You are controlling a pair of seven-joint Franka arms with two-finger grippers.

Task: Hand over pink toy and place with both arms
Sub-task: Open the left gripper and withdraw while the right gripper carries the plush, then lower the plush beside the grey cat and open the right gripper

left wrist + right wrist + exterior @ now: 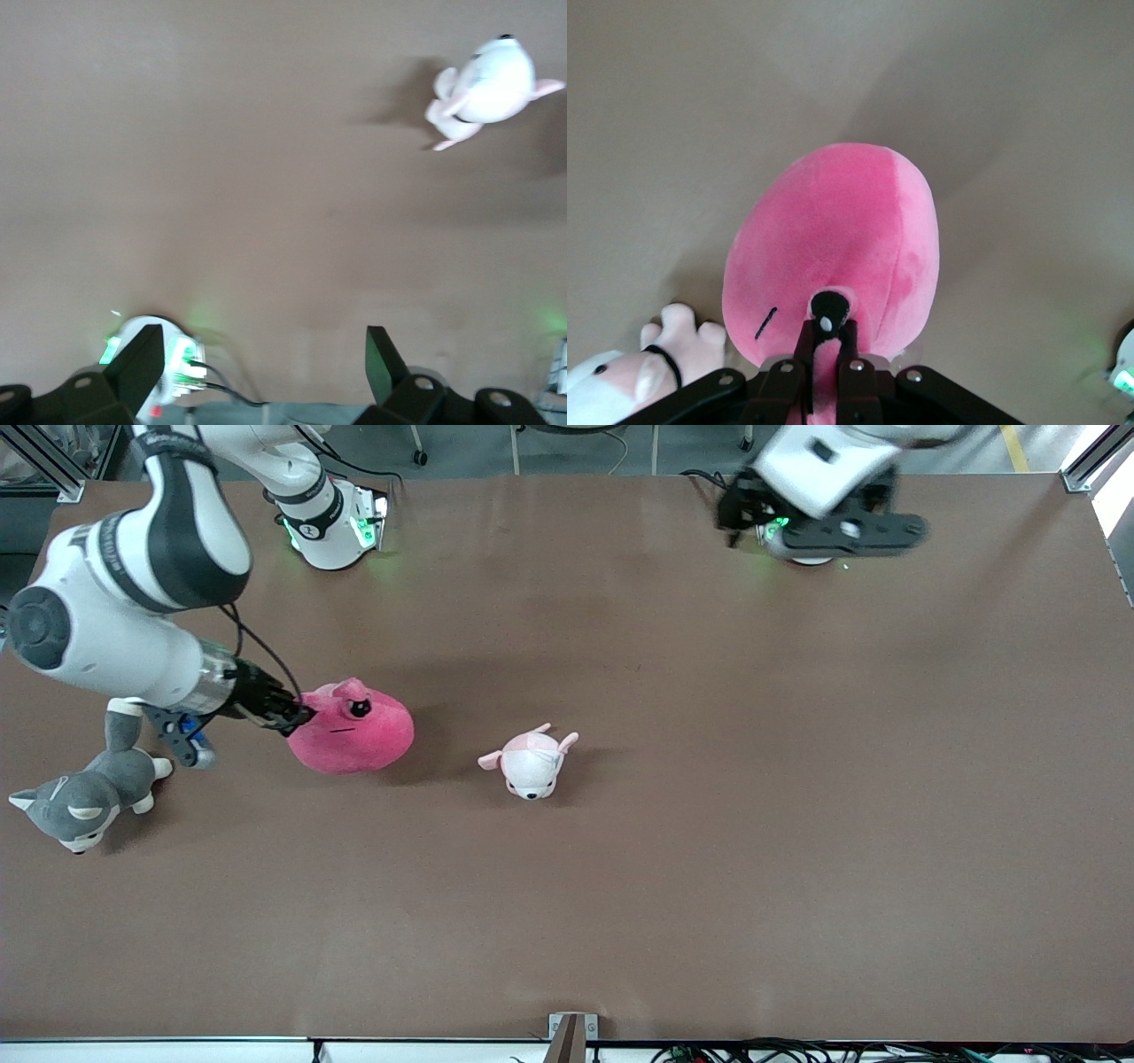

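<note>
The pink toy (354, 731) is a deep magenta blob plush toward the right arm's end of the table. My right gripper (297, 715) is shut on an ear flap at its edge, and in the right wrist view the fingers (805, 350) pinch pink fabric of the toy (842, 230). I cannot tell whether the toy rests on the table or hangs just above it. My left gripper (850, 530) is open and empty, up over the table edge beside its own base. Its fingers (383, 363) stand wide apart in the left wrist view.
A small white and pale-pink plush (532, 762) lies mid-table beside the pink toy and also shows in the left wrist view (487, 88). A grey-and-white plush dog (84, 793) lies at the right arm's end, near the right forearm.
</note>
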